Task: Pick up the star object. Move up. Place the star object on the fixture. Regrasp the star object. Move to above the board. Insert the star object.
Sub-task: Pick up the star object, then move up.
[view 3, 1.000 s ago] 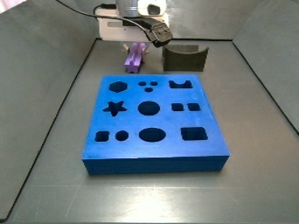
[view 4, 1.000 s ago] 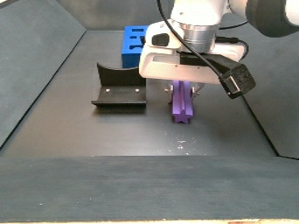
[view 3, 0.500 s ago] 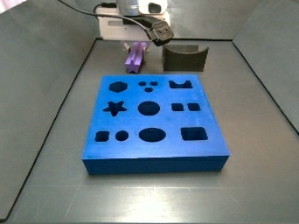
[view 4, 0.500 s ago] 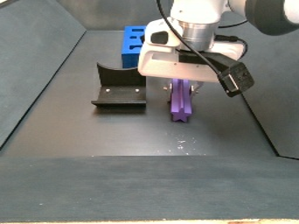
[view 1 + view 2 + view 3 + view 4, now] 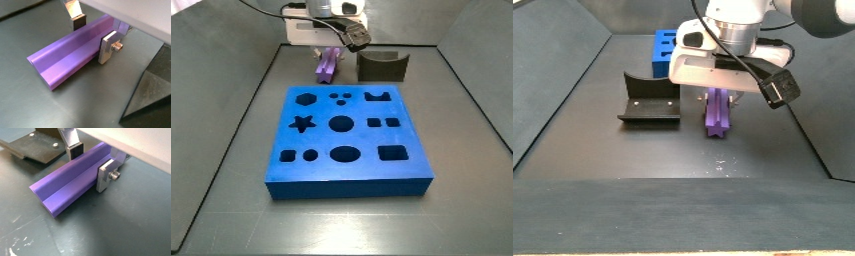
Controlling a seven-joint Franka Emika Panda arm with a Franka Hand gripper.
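Note:
The star object (image 5: 67, 55) is a long purple prism, and my gripper (image 5: 93, 37) is shut on it near its middle, a silver finger (image 5: 105, 175) pressed on each long side. In both side views the star object (image 5: 718, 112) lies lengthwise under the gripper (image 5: 718, 95), on the floor. The fixture (image 5: 649, 105), a dark notched block, stands close beside it, also seen as fixture (image 5: 382, 67) next to the gripper (image 5: 327, 55). The blue board (image 5: 318, 140) with its dark cut-out holes lies in front of the star object (image 5: 327, 70).
Grey walls enclose the dark floor on three sides. A black cable loops from the gripper body (image 5: 774, 88). The fixture (image 5: 40, 148) sits a short way from the prism's side. The board's corner (image 5: 664, 45) shows behind the arm.
The gripper has barely moved with the star object in it; the prism is still on the floor. Fixture and board have not moved.

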